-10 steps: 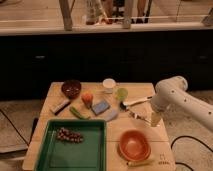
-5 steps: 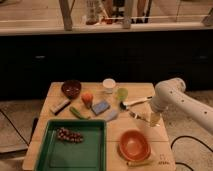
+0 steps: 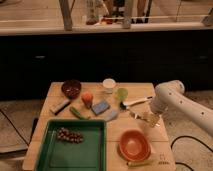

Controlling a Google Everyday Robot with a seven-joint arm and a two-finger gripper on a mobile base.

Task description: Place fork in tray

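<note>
The fork [image 3: 136, 114] is lying on the right part of the wooden table [image 3: 146, 90], outside the tray [image 3: 86, 156], just near of the white-handled utensil [image 3: 137, 102] and far of the orange bowl [image 3: 134, 145]. It is pointing left, with its handle running right towards the gripper.

The gripper [image 3: 149, 120] is hanging low at the fork's right end with its fingers standing apart; whether it is touching the fork cannot be told. The white arm [image 3: 176, 98] is reaching in from the right edge.

The green tray is sitting at the near left of the table, with a cluster of dark grapes [image 3: 69, 135] lying in its far part. Just right of it the orange bowl is sitting, with a yellowish object [image 3: 140, 162] lying along its near side.

Farther back, a blue sponge [image 3: 100, 107], an orange fruit [image 3: 87, 98], a green cup [image 3: 121, 93], a white cup [image 3: 108, 84] and a dark bowl [image 3: 71, 88] are standing spread across the table.
</note>
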